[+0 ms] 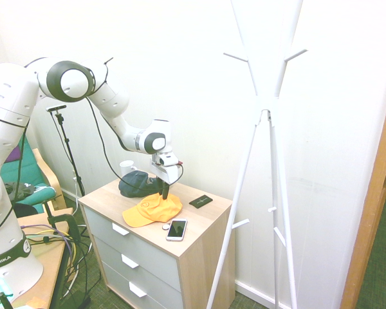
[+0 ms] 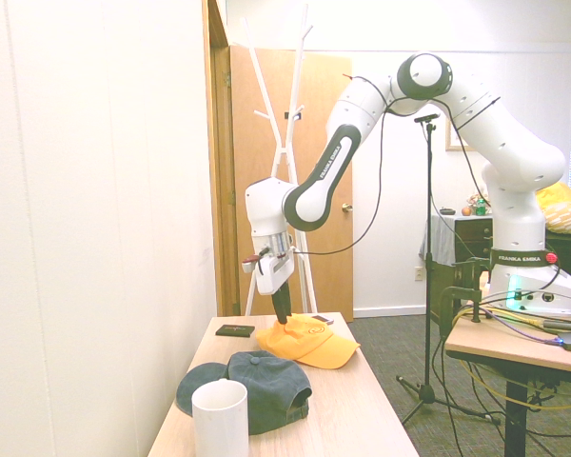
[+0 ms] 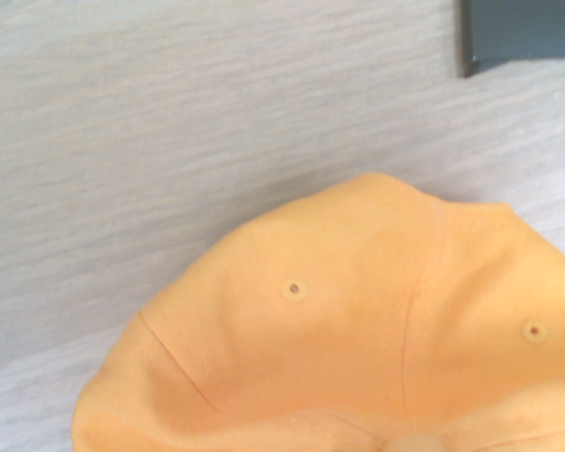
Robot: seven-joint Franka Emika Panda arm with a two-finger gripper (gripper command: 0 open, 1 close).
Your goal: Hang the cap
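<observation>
The orange cap (image 1: 152, 210) is located on the dresser top (image 1: 109, 194), near its middle, with the brim directed toward the front edge. The gripper (image 1: 165, 192) is pointed straight down, its fingertips pressed into the crown fabric. Whether the fabric is pinched or the jaws remain parted cannot be determined. A dark cap (image 2: 257, 383) and a white cup (image 2: 220, 419) are positioned toward the wall-side end. A phone (image 1: 176, 229) lies at the front edge, and a black card (image 1: 201, 201) near the back edge.
</observation>
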